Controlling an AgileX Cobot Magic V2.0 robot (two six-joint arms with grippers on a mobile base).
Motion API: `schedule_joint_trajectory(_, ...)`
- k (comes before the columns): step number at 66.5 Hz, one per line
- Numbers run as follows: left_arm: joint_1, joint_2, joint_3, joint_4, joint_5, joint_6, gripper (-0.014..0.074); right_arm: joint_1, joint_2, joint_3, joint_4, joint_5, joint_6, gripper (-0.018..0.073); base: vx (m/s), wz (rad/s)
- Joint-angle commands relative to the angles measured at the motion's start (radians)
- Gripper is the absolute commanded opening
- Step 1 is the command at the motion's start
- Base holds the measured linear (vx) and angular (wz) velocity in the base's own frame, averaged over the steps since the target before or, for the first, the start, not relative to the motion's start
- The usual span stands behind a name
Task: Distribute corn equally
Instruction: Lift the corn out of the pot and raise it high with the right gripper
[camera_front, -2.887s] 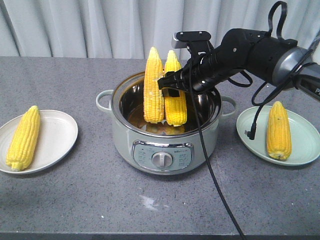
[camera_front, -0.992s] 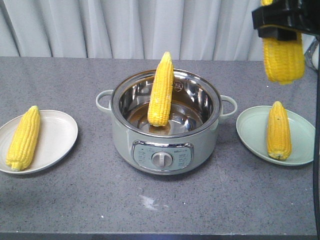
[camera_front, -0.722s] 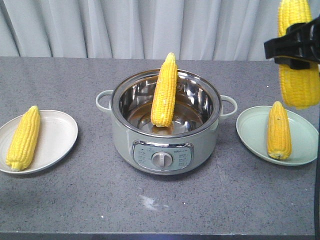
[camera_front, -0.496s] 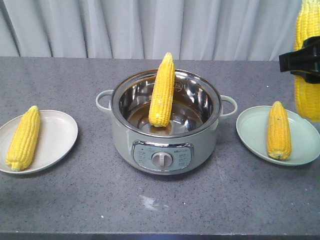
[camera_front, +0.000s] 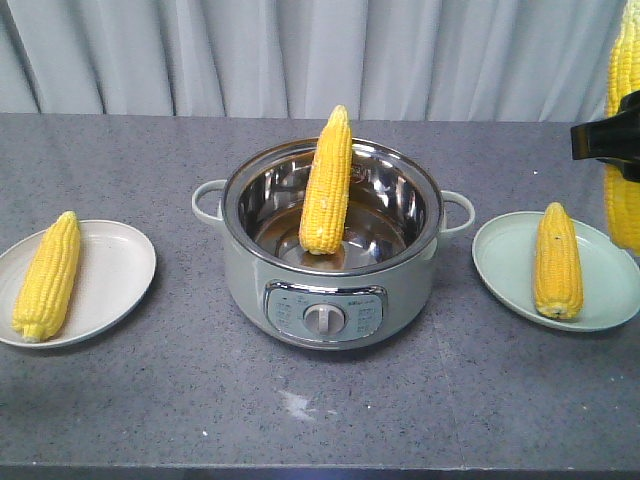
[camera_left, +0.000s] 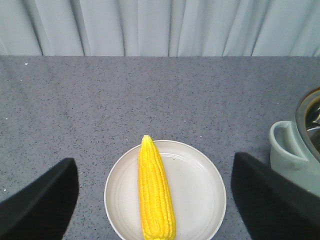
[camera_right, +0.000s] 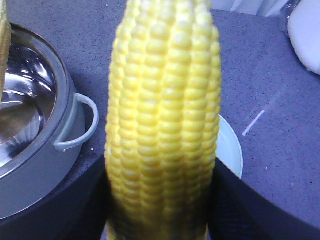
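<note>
The right pincer is clamped on the first cob, with its black fingers pressed to both flanks of the cob's lower part. The cob hangs upright in the air at the right edge of the table, by the pale green plate. Close up, its kernels are plump, glossy and bright yellow, set in neat lengthwise rows.

On that plate lies the second cob, its tapered tip pointing toward the curtain. In the middle stands a grey-green electric pot with a steel inside. The third cob stands tilted in it, tip above the rim.

The left pincer is spread wide and empty. It hovers over the white plate on the left, where the fourth cob lies flat, tip away.
</note>
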Motion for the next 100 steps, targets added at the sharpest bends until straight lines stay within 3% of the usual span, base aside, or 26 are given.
schedule_joint_trajectory(1, -0.002, -0.003, -0.023, 0.005, -0.064, -0.010, 0.0586, -0.006, -0.022, -0.023, -0.039, -0.064, 0.000, 0.0183, 0.00, 0.00)
schedule_joint_trajectory(75, -0.002, -0.003, -0.023, 0.006, -0.064, -0.010, 0.0586, -0.009, -0.048, -0.023, -0.016, -0.098, -0.007, 0.0197, 0.00, 0.00)
schedule_joint_trajectory(82, -0.002, -0.003, -0.023, 0.006, -0.063, -0.010, 0.0586, -0.074, -0.074, -0.023, 0.037, -0.117, -0.024, 0.0197, 0.00, 0.00)
schedule_joint_trajectory(91, -0.002, -0.003, -0.023, 0.006, -0.064, -0.010, 0.0586, -0.193, -0.079, -0.023, 0.120, -0.103, -0.110, 0.0203, 0.00, 0.00)
schedule_joint_trajectory(100, -0.002, -0.003, -0.023, 0.006, -0.064, -0.010, 0.0586, -0.256, -0.079, -0.023, 0.210, -0.090, -0.198, 0.0204, 0.00, 0.00)
